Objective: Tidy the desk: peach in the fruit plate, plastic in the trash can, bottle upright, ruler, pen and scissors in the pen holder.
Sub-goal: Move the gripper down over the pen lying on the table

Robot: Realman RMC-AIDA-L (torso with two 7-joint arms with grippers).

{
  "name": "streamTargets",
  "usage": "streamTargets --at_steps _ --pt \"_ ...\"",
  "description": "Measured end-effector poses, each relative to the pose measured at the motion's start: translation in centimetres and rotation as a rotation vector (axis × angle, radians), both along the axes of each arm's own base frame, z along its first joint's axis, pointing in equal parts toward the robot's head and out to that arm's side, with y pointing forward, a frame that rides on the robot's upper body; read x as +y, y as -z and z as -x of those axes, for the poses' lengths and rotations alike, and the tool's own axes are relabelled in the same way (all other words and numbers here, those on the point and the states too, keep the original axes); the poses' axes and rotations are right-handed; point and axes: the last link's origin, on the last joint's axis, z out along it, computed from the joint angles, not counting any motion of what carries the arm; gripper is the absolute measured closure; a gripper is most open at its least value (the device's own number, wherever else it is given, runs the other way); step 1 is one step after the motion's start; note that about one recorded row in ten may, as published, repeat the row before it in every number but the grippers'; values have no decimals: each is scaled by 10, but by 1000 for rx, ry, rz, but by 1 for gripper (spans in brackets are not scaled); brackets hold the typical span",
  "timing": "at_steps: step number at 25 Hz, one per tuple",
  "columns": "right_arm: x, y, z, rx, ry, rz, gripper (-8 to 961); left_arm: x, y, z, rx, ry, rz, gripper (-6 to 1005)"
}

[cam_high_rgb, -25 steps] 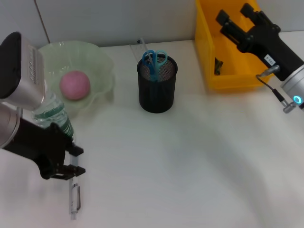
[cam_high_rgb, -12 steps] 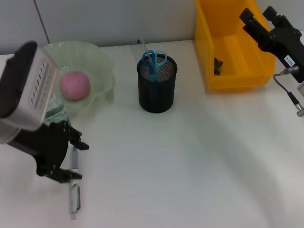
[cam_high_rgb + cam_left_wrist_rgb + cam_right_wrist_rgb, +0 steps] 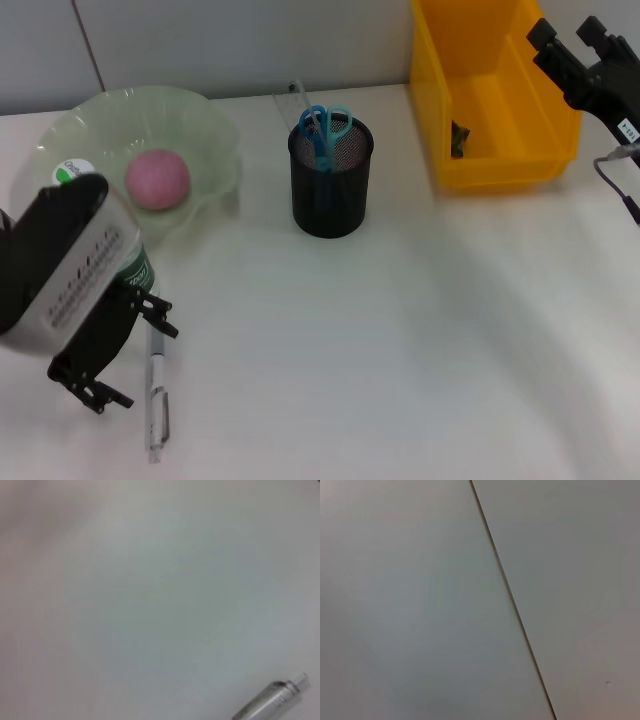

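The pen (image 3: 157, 390) lies flat on the desk (image 3: 400, 350) at the near left, its long axis running almost straight from near to far, the clip end toward the near edge and the far end close by the bottle (image 3: 110, 255), which stands upright just near of the fruit plate (image 3: 210, 150). The left gripper (image 3: 125, 350) hangs directly beside the pen, on its left, with its two dark fingers spread apart and nothing between them; one fingertip (image 3: 165, 328) sits at the pen's far end, the other (image 3: 110, 400) sits lower down, left of the barrel. The left wrist view shows only bare desk and the pen's clear tip (image 3: 275, 700) at one corner, so the pen is off to the side of that gripper, not under its centre. The left arm is plainly the nearer one and seems the one to take it; the jaws would likely need to shift right and straddle the barrel crosswise. The right gripper (image 3: 580, 50) is held high at the far right beside the trash can (image 3: 440, 120), well apart from the pen, fingers spread and empty. The pen holder (image 3: 330, 190) stands at the far centre with the scissors (image 3: 325, 130) already in it, and the peach (image 3: 157, 180) rests in the plate
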Motion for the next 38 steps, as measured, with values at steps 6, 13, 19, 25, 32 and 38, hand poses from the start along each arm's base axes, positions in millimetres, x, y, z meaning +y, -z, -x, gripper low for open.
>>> streamTargets --at_steps 6,13,19,25,32,38 --pt "-1 -3 -3 10 16 -20 127 -1 5 -2 40 161 91 172" --pt "0 -6 -2 14 10 -38 128 0 15 -1 18 430 218 176" --pt "-3 -6 -3 15 10 -41 128 4 19 2 22 468 240 180" --pt "-11 -9 -7 39 17 -73 127 10 22 5 49 511 270 183" --pt "-15 -11 -9 53 17 -86 128 10 20 5 53 550 285 187" --pt "-21 -7 -12 59 24 -82 127 8 22 8 53 575 302 191"
